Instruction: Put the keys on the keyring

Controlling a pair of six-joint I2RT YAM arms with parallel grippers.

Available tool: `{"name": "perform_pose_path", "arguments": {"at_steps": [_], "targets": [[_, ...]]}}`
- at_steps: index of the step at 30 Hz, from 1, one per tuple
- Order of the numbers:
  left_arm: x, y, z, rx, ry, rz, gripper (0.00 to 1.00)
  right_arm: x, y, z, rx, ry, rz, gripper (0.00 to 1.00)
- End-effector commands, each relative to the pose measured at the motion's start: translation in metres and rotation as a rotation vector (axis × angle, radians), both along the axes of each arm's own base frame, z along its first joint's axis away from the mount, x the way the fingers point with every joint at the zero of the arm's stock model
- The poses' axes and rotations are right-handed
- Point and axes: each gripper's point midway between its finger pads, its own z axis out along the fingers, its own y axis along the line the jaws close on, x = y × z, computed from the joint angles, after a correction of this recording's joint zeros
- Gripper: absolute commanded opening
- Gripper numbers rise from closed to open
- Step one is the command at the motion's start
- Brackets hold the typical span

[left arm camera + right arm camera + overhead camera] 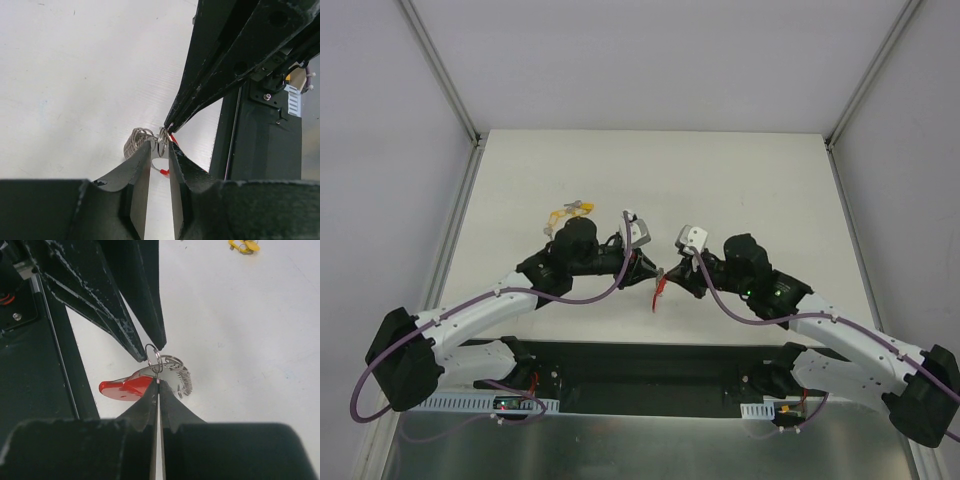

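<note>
Where the arms are bolted: a black base plate runs along the near edge of the bench. Both arms reach from it toward the bench's middle, elbows out and wrists turned inward.
Right hand: closed, its fingers pressed flat together with no gap. The tips pinch a small, thin metal ring of the keyring.
Left hand: faces the right hand tip to tip from the opposite side. Its fingers stand a narrow slit apart, with a small wire loop of the keyring between the tips. I cannot tell whether they press on that loop.
Keyring position: between the two hands, a little nearer than the bench's centre. The red plastic half points toward the near edge, and the silvery ribbed coil is bunched on the far side, just beside the fingertips.
Keyring and bench: It hangs above the surface.
Keys: yellow-tagged, lying on the bench beyond the left arm, off toward the far-left corner. They are well apart from the keyring and not threaded on it.
</note>
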Motion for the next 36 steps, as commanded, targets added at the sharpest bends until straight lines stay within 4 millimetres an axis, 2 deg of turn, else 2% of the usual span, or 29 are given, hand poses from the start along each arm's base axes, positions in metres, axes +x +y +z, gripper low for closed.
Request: {"name": "perform_pose_path", "arguments": {"at_steps": [1, 3, 5, 10, 18, 22, 27, 31, 33, 36], "targets": [[0.004, 0.002, 0.030, -0.088, -0.079, 0.015, 0.24, -0.004, -0.001, 0.031, -0.049, -0.112, 0.090, 0.01], [0.003, 0.003, 0.031, -0.076, -0.077, 0.016, 0.32, -0.003, -0.002, 0.038, -0.075, -0.157, 0.109, 0.01], [0.002, 0.004, 0.033, -0.063, -0.077, 0.007, 0.37, -0.003, -0.005, 0.035, -0.114, -0.164, 0.127, 0.01], [0.001, 0.000, 0.038, -0.041, -0.070, -0.024, 0.40, -0.007, -0.004, 0.038, -0.148, -0.173, 0.163, 0.01], [-0.002, 0.002, 0.033, 0.012, -0.103, -0.133, 0.45, -0.015, -0.003, 0.032, -0.169, -0.166, 0.209, 0.01], [-0.003, 0.000, 0.032, 0.012, -0.119, -0.229, 0.45, -0.017, -0.003, 0.034, -0.168, -0.176, 0.220, 0.01], [-0.019, -0.003, 0.030, -0.016, -0.077, -0.353, 0.44, -0.018, -0.002, 0.035, -0.160, -0.180, 0.228, 0.01], [-0.026, -0.010, 0.029, -0.037, -0.024, -0.434, 0.38, -0.019, -0.002, 0.035, -0.158, -0.183, 0.231, 0.01], [-0.026, -0.012, 0.025, -0.034, 0.003, -0.444, 0.33, -0.018, -0.002, 0.036, -0.156, -0.186, 0.226, 0.01], [-0.022, -0.016, 0.022, -0.029, 0.020, -0.445, 0.31, -0.018, -0.002, 0.036, -0.152, -0.185, 0.229, 0.01]]}}
